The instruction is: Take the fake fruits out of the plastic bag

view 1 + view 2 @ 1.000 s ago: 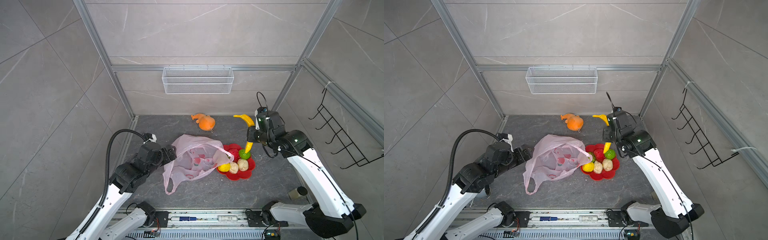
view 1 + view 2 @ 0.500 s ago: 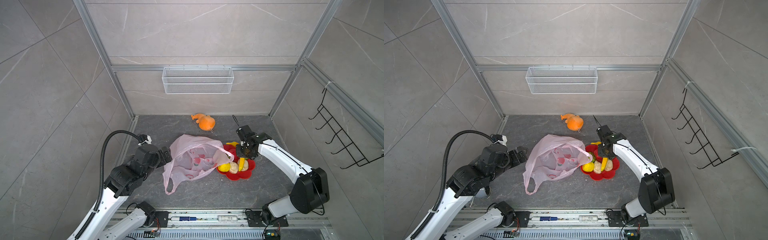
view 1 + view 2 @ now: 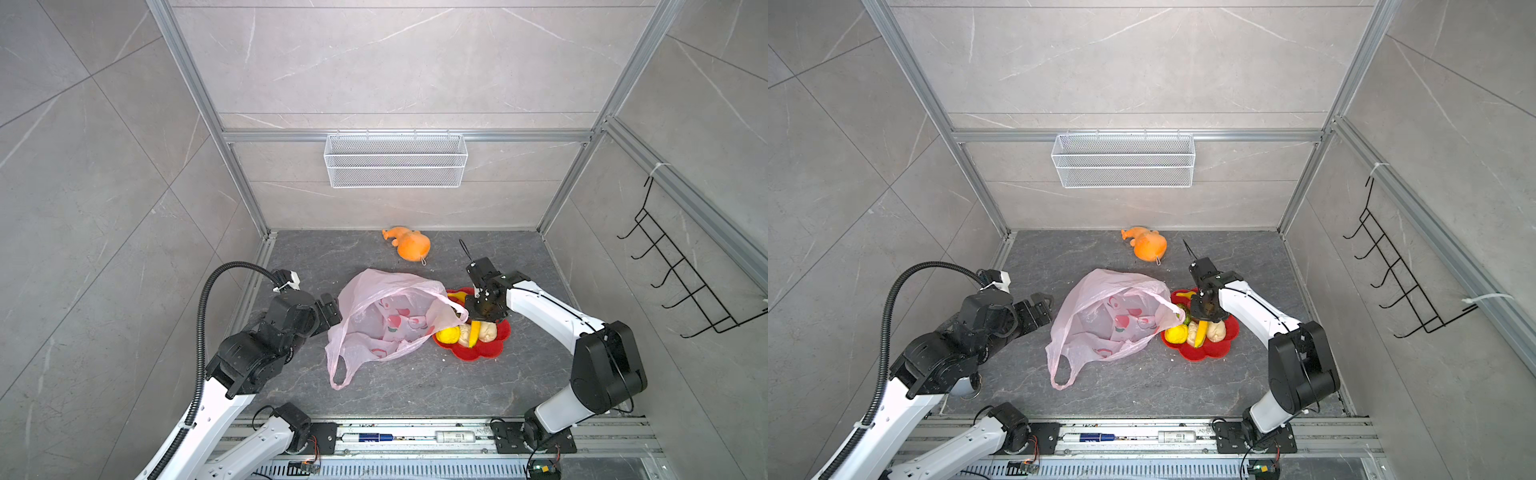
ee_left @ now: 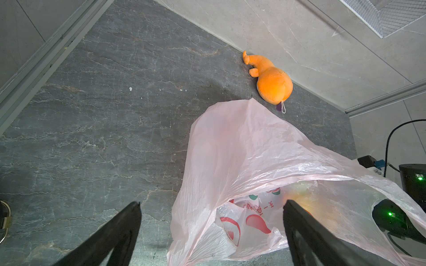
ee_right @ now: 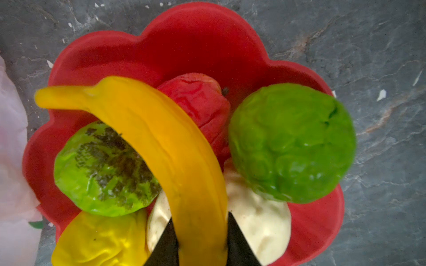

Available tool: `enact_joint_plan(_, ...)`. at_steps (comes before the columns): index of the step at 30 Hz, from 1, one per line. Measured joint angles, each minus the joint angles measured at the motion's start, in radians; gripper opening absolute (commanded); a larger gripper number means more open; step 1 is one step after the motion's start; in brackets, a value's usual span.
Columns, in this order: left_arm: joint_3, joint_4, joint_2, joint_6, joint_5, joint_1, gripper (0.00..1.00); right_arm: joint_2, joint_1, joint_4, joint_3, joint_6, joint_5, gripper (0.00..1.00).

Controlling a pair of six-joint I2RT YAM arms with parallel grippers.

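**Risks.** The banana (image 5: 166,147) lies across a heap of rounded fake fruits (image 3: 1196,330) on the red plate (image 5: 196,34). It bridges a mottled green ball (image 5: 101,170) and a red piece (image 5: 196,99) and has no flat seat. If let go here, it could slide or roll off the heap and over the rim onto the counter (image 3: 415,386). A lift that drags on the banana could tip it out, or nudge the smooth green ball (image 5: 292,142) at the plate's edge. The plastic bag (image 3: 386,316) drapes over the plate's rim at the plate's 9 o'clock, so thin film could snag on the arm working there. Red printed marks show through the film, and I cannot tell whether any fruit remains inside.

**Positions.** The right claw (image 5: 201,218) points down over the plate, with its jaws opening around the banana's lower end. In both top views the plate and its fruits sit at 3 o'clock of the bag, touching it. The left claw (image 4: 211,203) stands wide open and empty at the bag's 9 o'clock, just beside the film.
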Motion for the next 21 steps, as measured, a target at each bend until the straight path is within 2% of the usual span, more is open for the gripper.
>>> enact_joint_plan(7, -0.001, 0.0, -0.002, 0.001, -0.013, 0.0, 0.99, -0.002, 0.0, 0.0, 0.0, 0.006, -0.001, 0.56)
enact_joint_plan(12, -0.001, 0.005, -0.005, 0.013, -0.04, 0.0, 0.99, -0.069, 0.0, -0.027, 0.023, 0.002, 0.011, 0.72)
enact_joint_plan(13, -0.001, 0.013, -0.005, 0.021, -0.052, 0.0, 0.99, -0.093, 0.0, -0.039, 0.041, 0.0, 0.019, 0.78)
enact_joint_plan(15, -0.001, 0.038, 0.002, 0.043, -0.07, 0.002, 0.99, -0.148, -0.005, -0.051, 0.077, -0.008, 0.035, 0.99)
enact_joint_plan(18, 0.0, 0.086, 0.03, 0.087, -0.093, 0.022, 0.99, -0.264, -0.031, -0.038, 0.102, -0.026, 0.068, 0.99)
enact_joint_plan(21, 0.001, 0.135, 0.091, 0.133, -0.087, 0.091, 0.99, -0.385, -0.099, 0.003, 0.084, -0.041, 0.094, 0.99)
